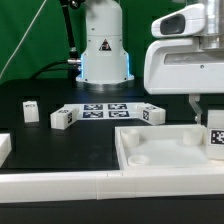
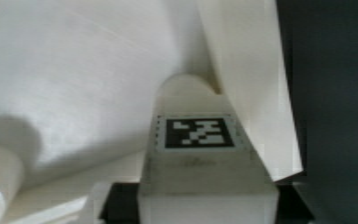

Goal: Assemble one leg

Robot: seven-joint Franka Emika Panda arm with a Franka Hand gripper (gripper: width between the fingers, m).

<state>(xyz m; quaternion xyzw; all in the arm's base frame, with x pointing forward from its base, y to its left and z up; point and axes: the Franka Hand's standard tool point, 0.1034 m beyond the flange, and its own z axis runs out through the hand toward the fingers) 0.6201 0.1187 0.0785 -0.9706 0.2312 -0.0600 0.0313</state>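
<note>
Jaws closed on the leg (image 2: 197, 140), the gripper (image 1: 213, 128) holds it tag-outward on the panel (image 1: 160, 150) at the exterior view's right, apparently to screw the leg into the corner hole it stands in.

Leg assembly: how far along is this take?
Done: one leg is picked up, clamped in the end effector and standing in a corner hole of the square panel. In hand: screwing it into a corner of the panel. Left: screwing it tight; no other leg stands in the panel yet. Three more legs lie on the table.
</note>
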